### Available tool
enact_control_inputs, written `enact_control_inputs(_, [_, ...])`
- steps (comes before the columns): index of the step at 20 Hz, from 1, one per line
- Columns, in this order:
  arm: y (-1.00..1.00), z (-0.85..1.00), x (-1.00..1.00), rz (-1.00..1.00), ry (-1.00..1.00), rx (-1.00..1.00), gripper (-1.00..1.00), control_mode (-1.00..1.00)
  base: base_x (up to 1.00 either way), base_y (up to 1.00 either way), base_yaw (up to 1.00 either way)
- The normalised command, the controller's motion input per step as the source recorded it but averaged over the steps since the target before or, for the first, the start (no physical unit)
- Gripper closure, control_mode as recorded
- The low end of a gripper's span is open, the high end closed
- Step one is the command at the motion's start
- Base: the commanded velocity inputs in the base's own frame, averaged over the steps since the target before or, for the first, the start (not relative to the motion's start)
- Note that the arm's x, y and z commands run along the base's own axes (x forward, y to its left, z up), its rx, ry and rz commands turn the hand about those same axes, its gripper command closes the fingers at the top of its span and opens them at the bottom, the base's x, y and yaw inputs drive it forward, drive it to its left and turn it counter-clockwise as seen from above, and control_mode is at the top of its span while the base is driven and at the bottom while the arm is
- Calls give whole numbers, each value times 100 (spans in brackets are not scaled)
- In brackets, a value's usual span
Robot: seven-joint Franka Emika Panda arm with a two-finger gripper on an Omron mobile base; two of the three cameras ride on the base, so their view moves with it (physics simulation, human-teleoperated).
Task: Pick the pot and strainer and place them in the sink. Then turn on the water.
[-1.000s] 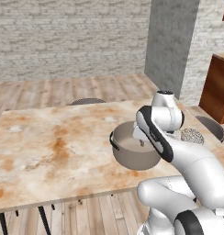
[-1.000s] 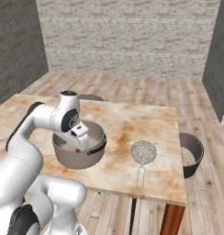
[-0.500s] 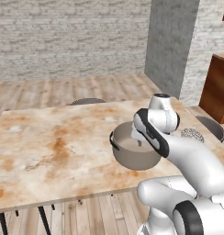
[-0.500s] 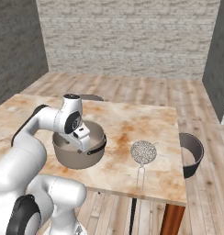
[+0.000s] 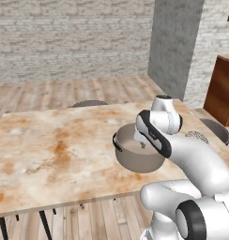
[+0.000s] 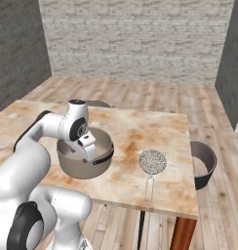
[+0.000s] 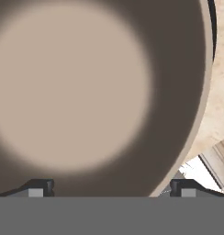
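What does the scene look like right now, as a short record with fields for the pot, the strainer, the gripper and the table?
pot: wide grey pot, no lid, nothing inside, near the table's front edge
strainer: silver mesh strainer lies on the table, apart from the pot, handle pointing toward the front edge
gripper: gripper over the pot's open mouth, one fingertip over the inside, the other beyond the rim; grip cannot be told
table: marbled tan top
chair: dark round seat beside the table
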Motion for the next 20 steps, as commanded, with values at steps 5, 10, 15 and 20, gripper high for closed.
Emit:
enact_control_inputs(5, [-1, -22, 0, -6, 0, 0, -100, -100, 0, 0, 0])
enact_control_inputs(10, [-1, -17, -5, -8, 0, 0, -100, -100, 0, 0, 0])
enact_control_inputs(15, [0, -1, -8, -10, 0, 0, -100, -100, 0, 0, 0])
enact_control_inputs(20, [0, 1, 0, -8, 0, 0, -100, -100, 0, 0, 0])
